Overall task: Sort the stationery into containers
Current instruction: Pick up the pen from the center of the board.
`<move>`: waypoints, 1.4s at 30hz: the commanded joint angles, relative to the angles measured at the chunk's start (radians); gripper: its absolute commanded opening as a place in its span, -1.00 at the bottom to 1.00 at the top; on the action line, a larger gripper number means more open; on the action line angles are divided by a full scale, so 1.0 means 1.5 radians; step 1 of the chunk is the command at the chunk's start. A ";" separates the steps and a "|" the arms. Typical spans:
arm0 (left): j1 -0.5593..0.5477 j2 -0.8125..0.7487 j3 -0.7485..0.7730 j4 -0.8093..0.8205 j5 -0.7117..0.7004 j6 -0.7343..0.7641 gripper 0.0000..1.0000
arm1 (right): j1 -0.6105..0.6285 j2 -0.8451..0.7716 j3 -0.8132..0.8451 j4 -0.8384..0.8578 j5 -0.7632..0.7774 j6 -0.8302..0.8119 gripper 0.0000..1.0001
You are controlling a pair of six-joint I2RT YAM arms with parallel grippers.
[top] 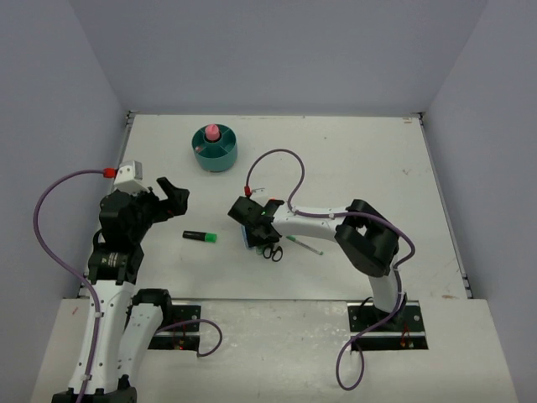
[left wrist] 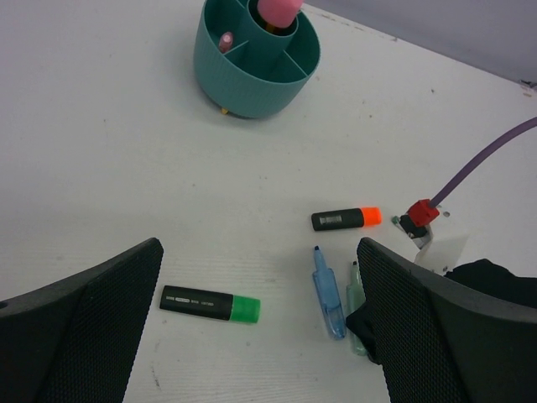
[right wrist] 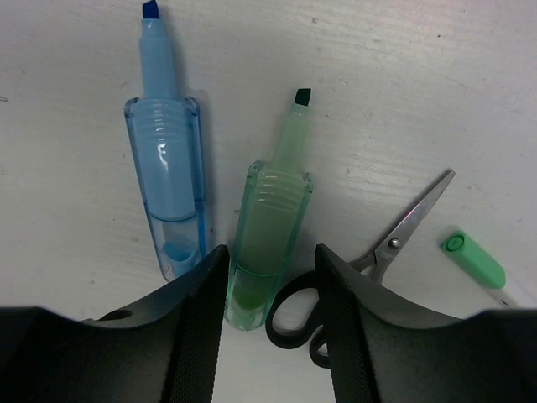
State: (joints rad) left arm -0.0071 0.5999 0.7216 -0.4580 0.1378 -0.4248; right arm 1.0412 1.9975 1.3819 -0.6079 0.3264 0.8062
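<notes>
The pale-green marker [right wrist: 273,222] lies flat on the table, and my right gripper [right wrist: 270,262] is low over its rear end, one finger on each side. The left finger touches it. The right finger stands apart, with a black scissors [right wrist: 382,256] handle in the gap, so the gripper is open. A blue marker [right wrist: 165,168] lies parallel just left. My left gripper [left wrist: 260,252] hovers wide open and empty above a green-capped highlighter [left wrist: 210,304]. An orange-capped highlighter [left wrist: 346,219] lies beyond. The teal organiser [left wrist: 252,80] holds a pink tube [left wrist: 277,10] in its centre and a pink marker [left wrist: 225,39].
A thin white pen with a green cap [top: 304,245] lies right of the scissors [top: 272,251]. The organiser [top: 215,151] stands at the back, left of centre. Grey walls enclose the table on three sides. The right arm's purple cable [top: 285,164] loops above the table.
</notes>
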 commanded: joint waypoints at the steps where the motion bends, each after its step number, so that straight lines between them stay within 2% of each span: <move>1: -0.001 0.000 -0.004 0.019 0.022 0.021 1.00 | -0.002 0.022 0.026 -0.005 0.025 0.020 -0.10; 6: -0.002 -0.002 -0.005 0.020 0.021 0.021 1.00 | -0.002 0.029 0.029 0.000 0.020 0.017 -0.30; 8: -0.002 -0.003 -0.005 0.021 0.020 0.021 1.00 | -0.003 0.022 0.026 0.001 0.025 0.016 -0.49; 9: -0.002 -0.003 -0.006 0.021 0.020 0.021 1.00 | -0.002 0.018 0.026 0.001 0.025 0.016 -0.49; 12: -0.002 0.006 -0.002 0.023 0.031 0.021 1.00 | -0.002 -0.019 0.010 0.001 0.045 0.016 -0.90; 14: -0.003 0.021 0.006 0.023 0.061 0.024 1.00 | 0.000 -0.061 -0.004 0.002 0.064 0.011 -1.00; 17: -0.003 0.045 0.022 0.024 0.122 0.015 1.00 | 0.010 -0.146 -0.045 0.014 0.096 -0.020 -1.00; 19: -0.003 0.064 0.015 0.061 0.215 -0.021 1.00 | 0.029 -0.228 -0.071 0.030 0.123 -0.058 -1.00; 23: -0.021 0.090 -0.040 0.249 0.391 -0.152 1.00 | 0.055 -0.366 -0.125 0.085 0.124 -0.144 -1.00; 24: -0.054 0.097 -0.049 0.285 0.404 -0.177 1.00 | 0.060 -0.394 -0.140 0.098 0.118 -0.156 -1.00; 29: -0.225 0.142 -0.077 0.475 0.364 -0.255 1.00 | 0.066 -0.507 -0.214 0.172 0.023 -0.214 -1.00; 35: -0.286 0.192 -0.076 0.574 0.332 -0.283 0.90 | 0.090 -0.557 -0.221 0.177 0.009 -0.220 -1.00; 38: -0.310 0.222 -0.062 0.579 0.307 -0.281 0.74 | 0.105 -0.554 -0.211 0.168 0.030 -0.223 -1.00; 42: -0.330 0.252 -0.054 0.554 0.273 -0.276 0.40 | 0.116 -0.558 -0.204 0.172 0.037 -0.226 -1.00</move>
State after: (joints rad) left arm -0.4777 0.9496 0.6041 0.3236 0.6071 -0.8266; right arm 1.1976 1.1824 1.0412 -0.3863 0.3584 0.4931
